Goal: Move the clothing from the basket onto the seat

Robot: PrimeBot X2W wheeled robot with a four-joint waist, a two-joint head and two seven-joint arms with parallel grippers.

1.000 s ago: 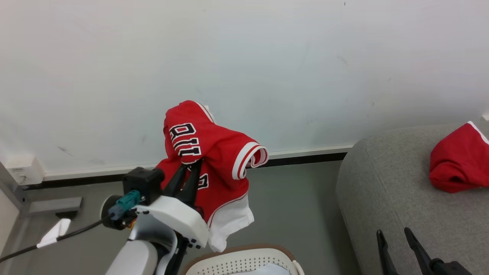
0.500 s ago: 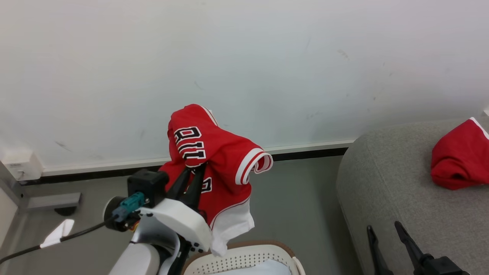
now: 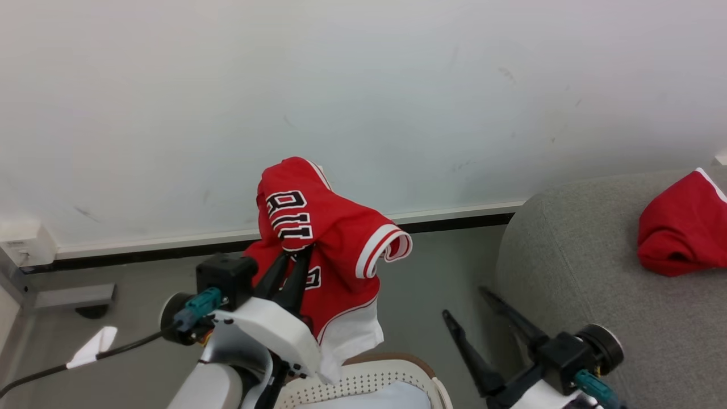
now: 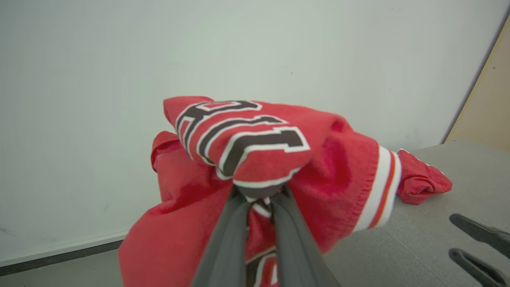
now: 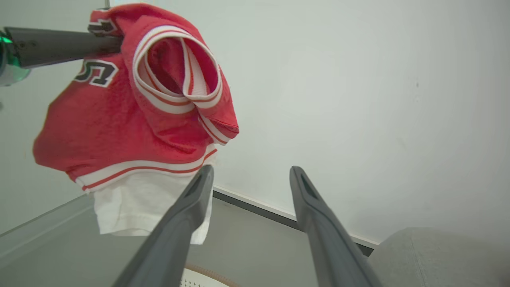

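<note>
Pinches the red jersey [image 3: 335, 238] in the tightly closed left end effector [image 3: 295, 254], aloft above the basket [image 3: 392, 364] and left of the seat [image 3: 568, 255], with a second red garment [image 3: 679, 233] lying on that seat and the right end effector [image 3: 464, 301] spread wide, empty.

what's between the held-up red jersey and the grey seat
In the head view, the right gripper, fingers spread and empty, stands between the red jersey and the seat, above bare grey floor.
</note>
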